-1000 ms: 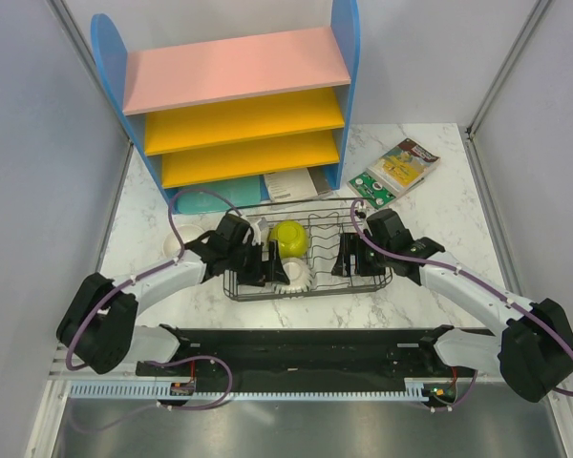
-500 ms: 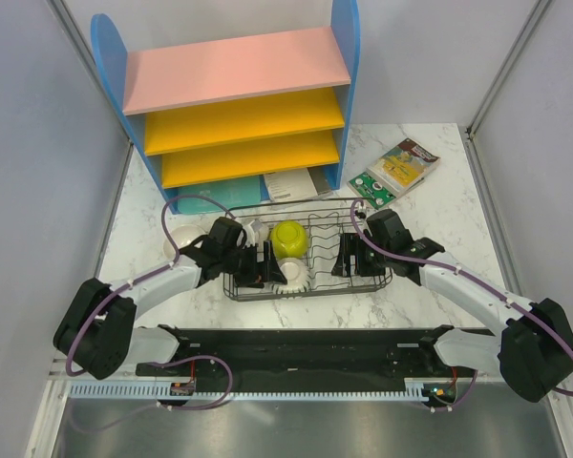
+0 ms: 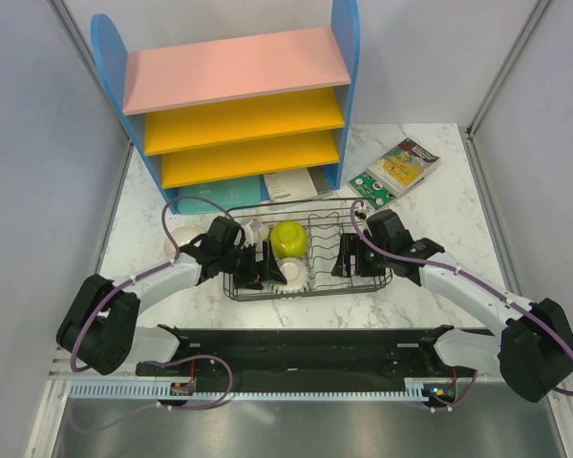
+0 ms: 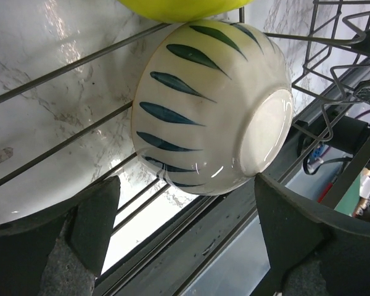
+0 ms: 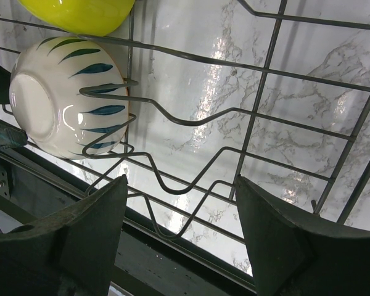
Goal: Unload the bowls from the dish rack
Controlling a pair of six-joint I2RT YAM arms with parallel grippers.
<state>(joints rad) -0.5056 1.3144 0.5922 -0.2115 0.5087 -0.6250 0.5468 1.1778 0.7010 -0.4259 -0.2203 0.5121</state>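
Black wire forms the dish rack [image 3: 310, 250], which sits on the marble counter [image 3: 430, 191] in front of the blue shelf unit [image 3: 239, 95]. Two bowls lie inside the rack at its left half — a yellow bowl [image 3: 288, 237] and, just beside it toward the near rail, a white bowl with dark green leaf marks [image 4: 209, 105], tipped on its side with its foot showing. The left gripper [image 3: 258, 265] is at the rack's left end, jaws apart just to the left of the white bowl, not touching it. The right gripper [image 3: 347, 256] is over the rack's right half, jaws apart above bare wire prongs. Two booklets [image 3: 396, 170] lie on the counter, close by the rack's back right corner.
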